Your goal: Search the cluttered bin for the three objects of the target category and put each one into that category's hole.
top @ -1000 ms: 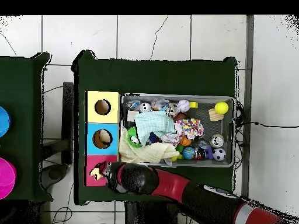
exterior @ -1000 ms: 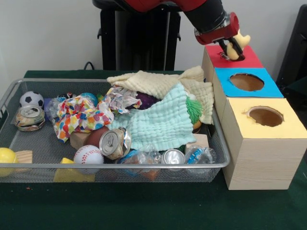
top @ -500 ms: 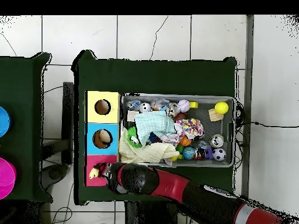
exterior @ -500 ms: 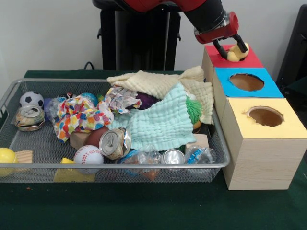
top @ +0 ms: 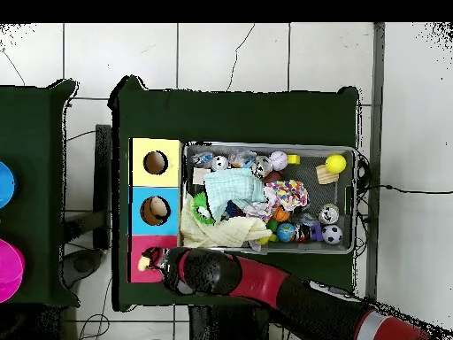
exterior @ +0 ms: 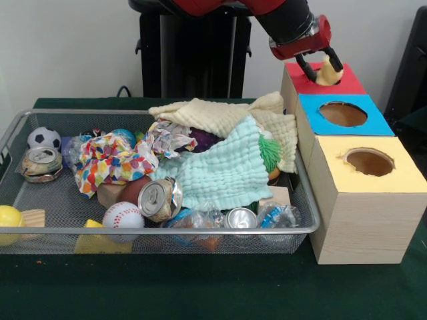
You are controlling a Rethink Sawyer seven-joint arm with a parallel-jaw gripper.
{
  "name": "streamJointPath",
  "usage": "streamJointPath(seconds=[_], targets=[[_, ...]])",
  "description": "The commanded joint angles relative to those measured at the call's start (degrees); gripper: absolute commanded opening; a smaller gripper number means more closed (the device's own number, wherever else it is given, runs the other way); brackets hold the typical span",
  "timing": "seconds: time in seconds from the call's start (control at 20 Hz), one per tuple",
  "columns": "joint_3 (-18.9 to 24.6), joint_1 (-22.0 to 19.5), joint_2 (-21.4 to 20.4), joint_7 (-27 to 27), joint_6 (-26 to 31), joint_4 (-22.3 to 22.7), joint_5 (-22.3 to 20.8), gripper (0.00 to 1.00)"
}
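Gripper (exterior: 319,65) sits right over the red box (exterior: 343,83), at the far end of a row of three boxes. Its two black fingers (exterior: 303,69) are spread apart, and a small yellow toy (exterior: 327,73) sits between them partway into the hole in the red top. The fingers stand on each side of the toy, but I cannot tell if they touch it. From above, the toy (top: 143,263) shows as a pale yellow spot at the outer edge of the red box (top: 142,274), with the gripper (top: 157,261) just beside it.

Next in the row is the blue box (exterior: 341,115) with a round hole, and then the yellow box (exterior: 370,167) with a round hole too. The three boxes touch each other and stand just beside the wire bin (exterior: 160,230).

The bin is full of stuff. A pale yellow cloth (exterior: 213,117) and a light green cloth (exterior: 223,173) lie piled near the boxes. A spiky green toy (exterior: 270,152) peeks out by the green cloth. A cloth with many colored spots (exterior: 110,162) lies in the middle. A crushed can (exterior: 159,198) lies in front of it, and a baseball (exterior: 123,216) sits just beside the can. Another can (exterior: 240,219) lies at the front wall. A soccer ball (exterior: 44,138) and one more squashed can (exterior: 41,163) sit at the other end, and a yellow ball (exterior: 9,219) rests in the front corner.
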Motion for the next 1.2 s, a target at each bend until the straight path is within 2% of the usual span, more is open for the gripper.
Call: streamJointPath(seconds=[0.05, 0.4, 0.65, 0.85, 1.0, 1.2], targets=[[-0.7, -0.7, -4.8, 6.7, 5.9, -4.5, 2.1, 1.00], [-1.6, -0.3, -11.4, 6.3, 10.8, -4.5, 2.5, 1.00], [-2.3, 0.0, -11.6, 6.5, 11.1, -4.7, 2.2, 1.00], [-3.7, 1.0, -13.4, 6.4, 11.7, -5.7, 1.6, 1.00], [-8.5, 3.6, -16.8, 5.2, 9.4, -8.1, -2.2, 1.00], [-16.1, 7.6, -18.8, 3.7, 8.4, -11.6, -7.2, 1.00]])
